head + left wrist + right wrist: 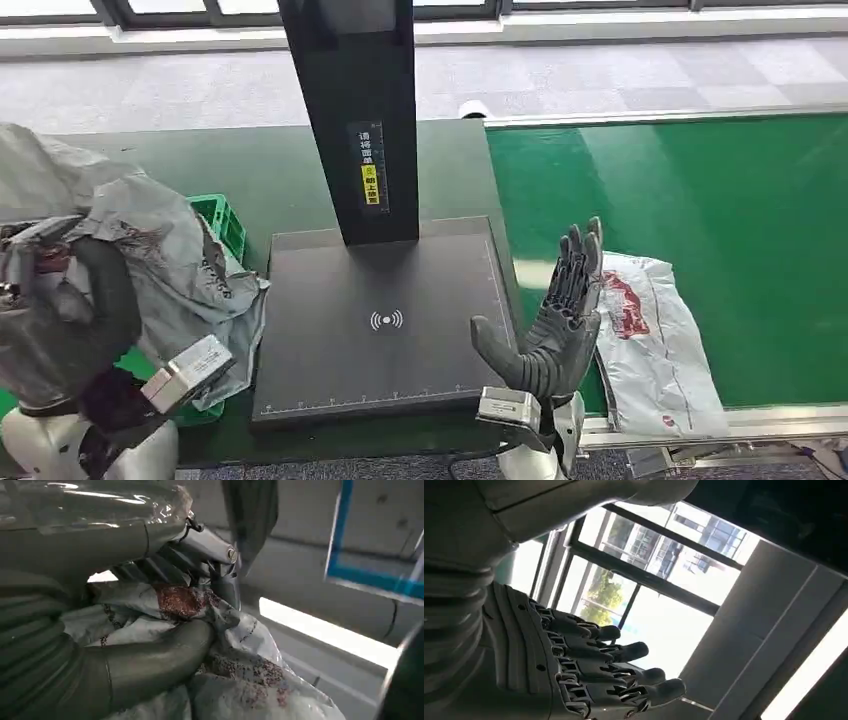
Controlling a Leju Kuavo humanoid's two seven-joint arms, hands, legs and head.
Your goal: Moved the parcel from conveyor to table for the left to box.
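Observation:
A grey plastic parcel with red print is gripped by my left hand, raised at the left over the green crate. In the left wrist view the thumb presses into the crumpled parcel. A second white-grey parcel with a red mark lies flat on the green conveyor, near its front edge. My right hand stands upright and open, fingers straight, just left of that parcel and over the right edge of the black scanning plate. The right wrist view shows its fingers extended, holding nothing.
A black post rises from the back of the scanning plate. The dark green table lies under the plate. The conveyor's metal front rail runs along the lower right. Grey carpet floor lies beyond.

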